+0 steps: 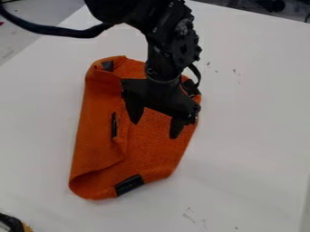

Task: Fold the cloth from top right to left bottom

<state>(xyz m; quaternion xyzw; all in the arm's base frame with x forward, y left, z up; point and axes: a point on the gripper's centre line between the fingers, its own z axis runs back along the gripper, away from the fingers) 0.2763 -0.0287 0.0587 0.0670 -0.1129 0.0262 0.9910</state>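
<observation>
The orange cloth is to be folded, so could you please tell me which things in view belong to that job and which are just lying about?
Part of the job:
Orange cloth, one side folded over
End effector, above the cloth, fingers apart

Lying about:
Dark and yellow object, lower left corner; unclear what
Dark items beyond the table, top right

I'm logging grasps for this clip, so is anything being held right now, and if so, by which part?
Nothing is held: the gripper is over the cloth with its fingers apart, no fold pinched between them.
</observation>
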